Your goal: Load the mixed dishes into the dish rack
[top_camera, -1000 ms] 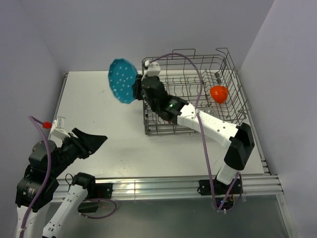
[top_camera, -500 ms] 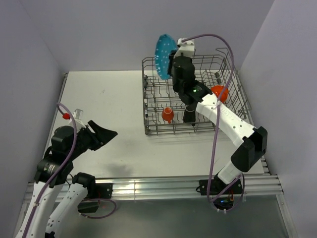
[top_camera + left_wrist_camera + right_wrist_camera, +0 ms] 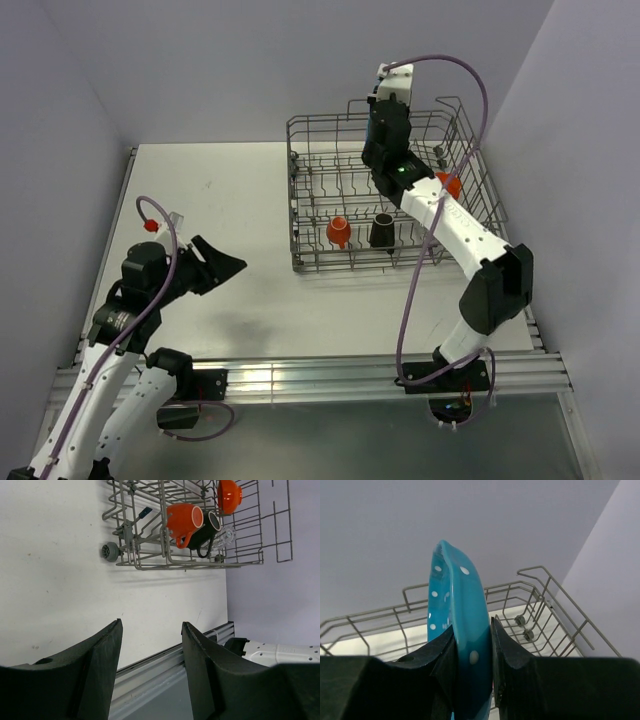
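Here, your white table (image 3: 220, 200) sits between grey walls (image 3: 200, 60). Right fingers (image 3: 512, 665) clamp the teal plate (image 3: 455, 620) on edge, rim upward, over the dish rack (image 3: 292, 200) at the far right corner; left fingers (image 3: 95, 665) gape empty.

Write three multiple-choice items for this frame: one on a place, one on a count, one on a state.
1. Where is the teal plate? A in the left jaws; B on edge in the right jaws, over the dish rack; C lying flat inside the rack.
2. How many dishes sit in the rack? A two; B four; C six.
3. The left jaws are: A open and empty; B shut on a cup; C shut on the mug.
Key: B, the right wrist view shows it clamped; B, orange cup, dark mug, clear glass and orange-red bowl; A, nothing lies between them.
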